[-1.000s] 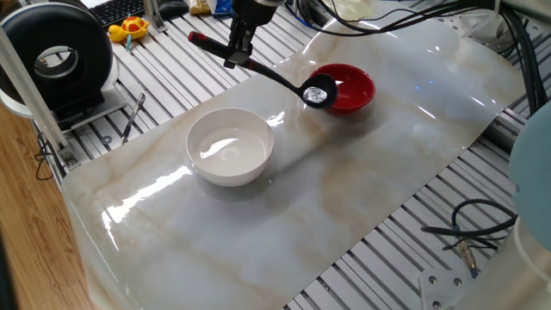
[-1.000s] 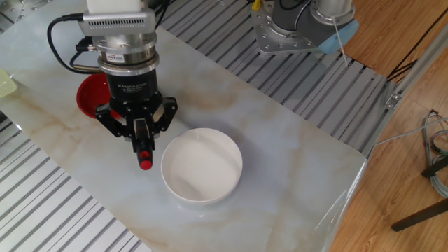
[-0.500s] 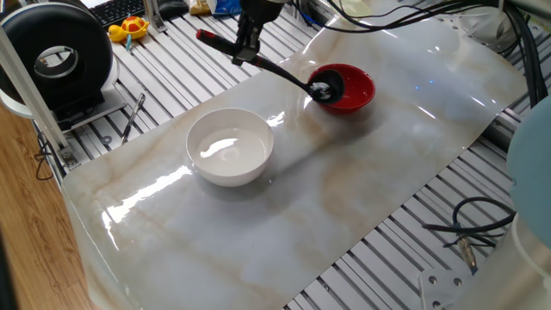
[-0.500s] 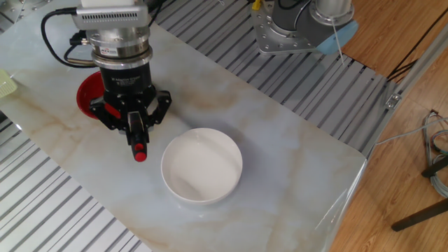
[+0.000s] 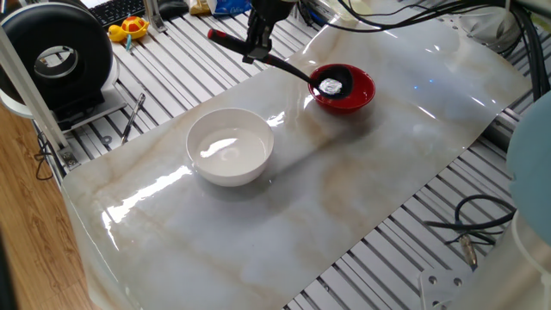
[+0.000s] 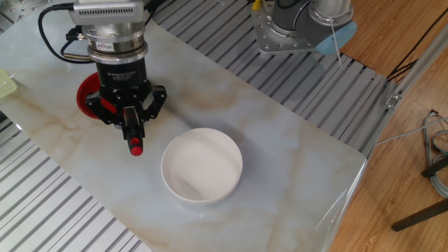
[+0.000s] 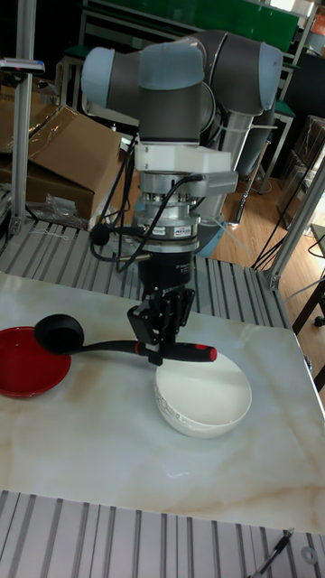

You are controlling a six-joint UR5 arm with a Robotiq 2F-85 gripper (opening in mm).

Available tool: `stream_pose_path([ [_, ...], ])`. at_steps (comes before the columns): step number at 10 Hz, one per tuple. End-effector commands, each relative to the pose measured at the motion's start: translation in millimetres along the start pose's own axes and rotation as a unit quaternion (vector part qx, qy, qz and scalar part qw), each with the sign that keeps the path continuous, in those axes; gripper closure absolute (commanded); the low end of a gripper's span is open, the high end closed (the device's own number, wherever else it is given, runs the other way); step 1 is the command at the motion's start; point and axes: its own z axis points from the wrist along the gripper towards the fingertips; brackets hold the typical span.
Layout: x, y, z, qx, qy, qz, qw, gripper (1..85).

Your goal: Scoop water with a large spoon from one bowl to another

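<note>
My gripper [image 5: 256, 47] is shut on the thin handle of the large spoon, a black ladle, near its red end [image 6: 135, 148]. The ladle's scoop [image 5: 334, 85] hangs over the red bowl [image 5: 357, 96], with a bright glint inside it. In the tall fixed view the scoop [image 7: 59, 332] sits just above the red bowl's [image 7: 23, 366] rim, handle about level. The white bowl [image 5: 231, 146] stands nearer the front on the marble sheet; water [image 5: 224, 151] glints in it. In the other fixed view my gripper [image 6: 133, 126] partly hides the red bowl [image 6: 85, 98], beside the white bowl [image 6: 201, 165].
A black round device [image 5: 56, 60] stands at the left edge, with a yellow toy [image 5: 129, 28] and a keyboard behind it. Loose cables [image 5: 469, 228] lie on the slatted rails at the right. The robot base [image 6: 301, 28] is bolted at the far side.
My gripper has carried the ladle away from the white bowl toward the red bowl. The scoop, earlier at the red bowl's near rim, now hangs over its inside.
</note>
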Motion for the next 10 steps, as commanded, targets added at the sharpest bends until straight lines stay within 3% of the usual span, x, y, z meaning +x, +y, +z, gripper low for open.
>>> stream_pose_path([
  [1,4.5,-8.3,0.4,0.001,-0.006,-0.007,1.0000,84.3],
  [4,18.3,-17.1,14.8,0.002,-0.011,-0.022,0.9997,84.3],
  [10,34.2,-22.5,19.7,0.008,0.003,-0.046,0.9989,84.3],
])
